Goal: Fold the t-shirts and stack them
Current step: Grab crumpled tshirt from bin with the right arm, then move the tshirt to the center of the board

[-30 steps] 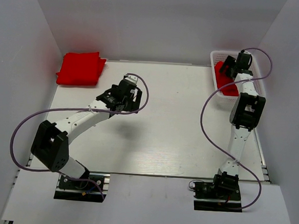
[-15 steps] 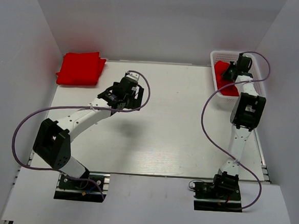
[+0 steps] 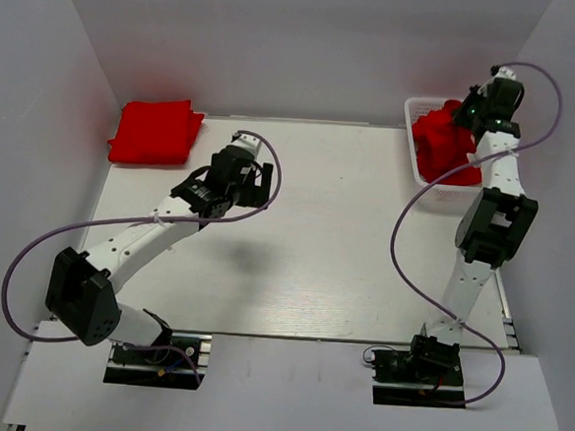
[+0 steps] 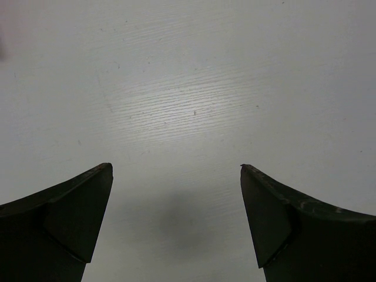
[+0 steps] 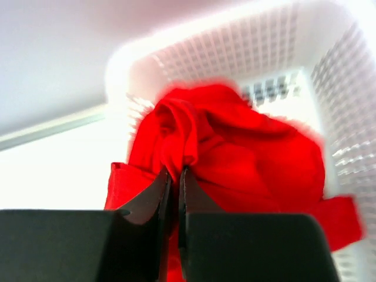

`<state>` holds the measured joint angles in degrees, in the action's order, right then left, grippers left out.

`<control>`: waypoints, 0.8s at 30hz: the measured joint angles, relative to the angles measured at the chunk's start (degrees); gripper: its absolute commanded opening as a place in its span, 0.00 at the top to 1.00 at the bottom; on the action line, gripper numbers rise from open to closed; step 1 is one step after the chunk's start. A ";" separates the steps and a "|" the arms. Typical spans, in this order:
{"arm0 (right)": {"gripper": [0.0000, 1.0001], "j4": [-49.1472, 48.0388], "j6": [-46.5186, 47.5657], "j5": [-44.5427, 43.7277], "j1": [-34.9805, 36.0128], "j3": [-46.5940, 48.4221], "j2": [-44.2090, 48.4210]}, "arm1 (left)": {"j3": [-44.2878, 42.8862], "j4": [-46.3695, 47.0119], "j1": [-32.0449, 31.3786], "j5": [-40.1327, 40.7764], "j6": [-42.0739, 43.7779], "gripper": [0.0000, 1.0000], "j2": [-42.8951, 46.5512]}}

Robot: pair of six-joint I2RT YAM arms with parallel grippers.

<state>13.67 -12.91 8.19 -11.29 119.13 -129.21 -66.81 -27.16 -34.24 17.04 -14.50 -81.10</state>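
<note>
Right wrist view: red shirt pinched above the basket

A bunched red shirt [image 5: 235, 158] is held by the right gripper [image 5: 175, 171]. The jaws are almost closed, with only a thin fold of cloth pinched between the tips. The rest of the shirt hangs just past the tips and spreads to both sides of them. The white basket [image 5: 276, 53] is seen behind and around the cloth.

The left gripper [image 4: 176, 170] is held wide open over the table [image 4: 194, 82], and nothing is between its jaws. A folded red pile [image 3: 153, 132] is seen from above, well apart from both pairs of jaws and nearer the open pair.

The step in hand is judged to be taking a shirt out of the basket. Next, the shirt needs to be carried to the table near the open jaws and laid flat, so that it can be folded.
</note>
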 measured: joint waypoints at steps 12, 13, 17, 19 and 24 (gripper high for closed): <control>1.00 9.09 4.94 18.23 1.27 3.72 21.49 | 7.30 -1.20 0.02 -2.08 -3.39 0.00 13.05; 1.00 10.01 5.03 20.52 1.90 3.72 22.36 | 7.93 -1.86 0.02 -1.86 -3.76 0.00 14.62; 1.00 11.67 4.74 28.74 5.64 3.69 25.40 | 10.05 -3.76 0.02 -0.70 -5.60 0.00 21.70; 1.00 10.84 3.23 32.83 7.80 3.69 26.97 | 11.30 -4.17 0.02 0.00 -6.40 0.00 25.31; 1.00 -1.09 -7.21 43.04 11.34 4.68 29.90 | 14.21 -5.07 0.02 1.75 -7.74 0.00 32.52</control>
<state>12.58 -20.12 51.22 0.05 123.81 -99.31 -52.60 -32.23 -34.22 18.79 -22.24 -48.58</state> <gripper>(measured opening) 0.071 0.992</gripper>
